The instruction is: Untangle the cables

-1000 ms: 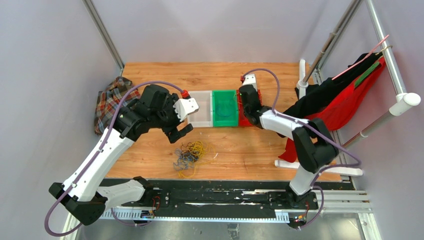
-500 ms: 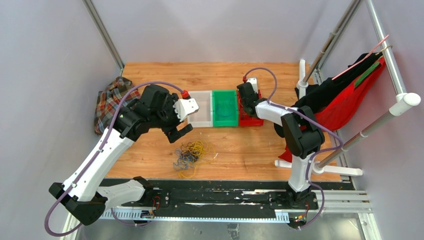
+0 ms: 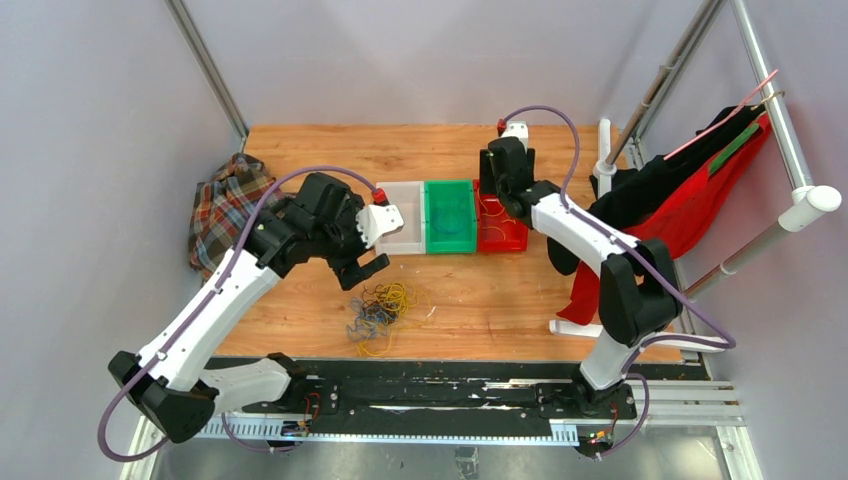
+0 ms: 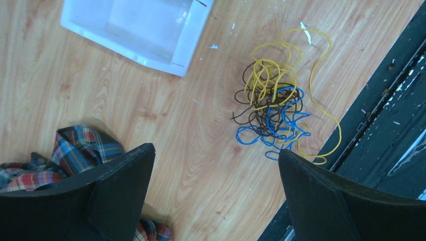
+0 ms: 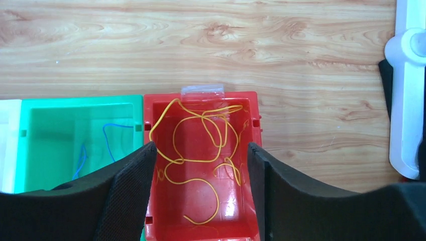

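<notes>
Top external view: nearest, well short of the red bin, the tangle of cables lies on the tabletop, its yellow, black and blue strands knotted together. Between the tangle and the red bin, off to its left, the left pincer hangs spread wide and holds nothing. Over the red bin itself, the right pincer has just sprung apart from pressed together. A yellow cable lies loose inside. At least two strands look sorted; the heap remains to be worked.
</notes>
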Available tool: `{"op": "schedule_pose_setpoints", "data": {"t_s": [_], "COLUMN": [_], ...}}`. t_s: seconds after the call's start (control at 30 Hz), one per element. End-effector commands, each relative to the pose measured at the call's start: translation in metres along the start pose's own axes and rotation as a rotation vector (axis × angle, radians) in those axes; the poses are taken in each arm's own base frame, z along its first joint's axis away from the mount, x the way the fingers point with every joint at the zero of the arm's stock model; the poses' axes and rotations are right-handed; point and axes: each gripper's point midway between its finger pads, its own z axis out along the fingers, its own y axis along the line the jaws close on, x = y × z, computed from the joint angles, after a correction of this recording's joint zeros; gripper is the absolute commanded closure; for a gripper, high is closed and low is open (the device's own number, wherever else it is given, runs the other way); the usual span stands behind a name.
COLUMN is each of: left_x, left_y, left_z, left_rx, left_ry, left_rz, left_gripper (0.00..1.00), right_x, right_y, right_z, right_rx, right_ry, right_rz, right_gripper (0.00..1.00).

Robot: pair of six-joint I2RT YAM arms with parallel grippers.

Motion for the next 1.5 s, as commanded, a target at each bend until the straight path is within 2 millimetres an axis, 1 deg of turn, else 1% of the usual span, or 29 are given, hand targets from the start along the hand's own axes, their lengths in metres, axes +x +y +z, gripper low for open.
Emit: {"op": "schedule_pose_setpoints", "data": {"t_s": [0.0,0.17,0.2,0.27,0.3,0.33,0.47,0.5,0.53,0.6,0.63,0.67,0.77,0.83,0.9,0.97,1.0,1.07,1.13,1.17,1.23,1.27,1.4,1.47], "left_x": [0.01,0.023,0.026,0.03,0.032,0.035,0.042,0.043,0.044,0.044,0.045,0.046,0.048,0.047,0.045,0.039,0.035,0.028,0.022,0.021,0.02,0.024,0.037,0.042], "left_y": [0.0,-0.002,-0.002,-0.002,-0.002,-0.002,-0.004,-0.005,-0.006,-0.008,-0.009,-0.01,-0.008,-0.005,-0.005,-0.011,-0.016,-0.025,-0.032,-0.034,-0.035,-0.037,-0.046,-0.05], "left_z": [0.011,0.026,0.029,0.032,0.034,0.035,0.044,0.047,0.05,0.057,0.061,0.066,0.08,0.09,0.099,0.106,0.108,0.113,0.118,0.122,0.13,0.136,0.145,0.148], "left_rx": [0.017,0.044,0.05,0.056,0.059,0.061,0.071,0.078,0.088,0.104,0.113,0.126,0.141,0.144,0.16,0.21,0.241,0.307,0.364,0.385,0.415,0.438,0.502,0.519], "left_ry": [0.034,0.079,0.089,0.103,0.107,0.111,0.112,0.11,0.108,0.105,0.106,0.112,0.128,0.13,0.126,0.099,0.08,0.038,0.004,0.0,0.008,0.025,0.057,0.064], "left_rz": [0.009,0.011,0.01,0.008,0.009,0.009,0.031,0.034,0.037,0.038,0.037,0.038,0.036,0.034,0.026,0.031,0.037,0.05,0.056,0.055,0.048,0.045,0.068,0.071], "left_gripper": [0.02,0.01,0.0,0.0,0.0,0.0,0.01,0.01,0.01,0.02,0.04,0.04,0.06,0.07,0.09,0.1,0.11,0.11,0.14,0.17,0.26,0.3,0.46,0.56], "right_x": [0.012,0.023,0.025,0.028,0.03,0.032,0.05,0.055,0.059,0.062,0.063,0.06,0.041,0.024,0.012,0.007,0.005,0.003,0.013,0.024,0.035,0.043,0.066,0.073], "right_y": [0.006,0.029,0.032,0.036,0.037,0.035,0.022,0.018,0.014,0.012,0.012,0.012,0.014,0.014,0.017,0.024,0.027,0.032,0.04,0.042,0.048,0.049,0.049,0.048], "right_z": [0.01,0.033,0.038,0.045,0.049,0.053,0.064,0.065,0.065,0.061,0.058,0.054,0.035,0.016,-0.005,-0.03,-0.042,-0.068,-0.089,-0.096,-0.111,-0.116,-0.128,-0.132], "right_rx": [-0.047,-0.122,-0.131,-0.142,-0.142,-0.137,-0.096,-0.083,-0.071,-0.07,-0.078,-0.089,-0.128,-0.161,-0.2,-0.283,-0.323,-0.389,-0.425,-0.428,-0.438,-0.44,-0.438,-0.443], "right_ry": [0.034,0.056,0.061,0.063,0.064,0.067,0.114,0.122,0.129,0.132,0.133,0.127,0.086,0.048,0.016,-0.001,-0.016,-0.058,-0.061,-0.053,-0.054,-0.047,-0.024,-0.018], "right_rz": [0.011,0.015,0.013,0.019,0.024,0.03,0.058,0.062,0.064,0.063,0.061,0.062,0.081,0.114,0.146,0.206,0.24,0.283,0.279,0.266,0.244,0.237,0.25,0.267], "right_gripper": [0.36,0.51,0.54,0.58,0.6,0.64,0.89,0.94,0.98,0.98,0.95,0.91,0.68,0.58,0.45,0.36,0.34,0.33,0.33,0.32,0.34,0.36,0.44,0.5]}}
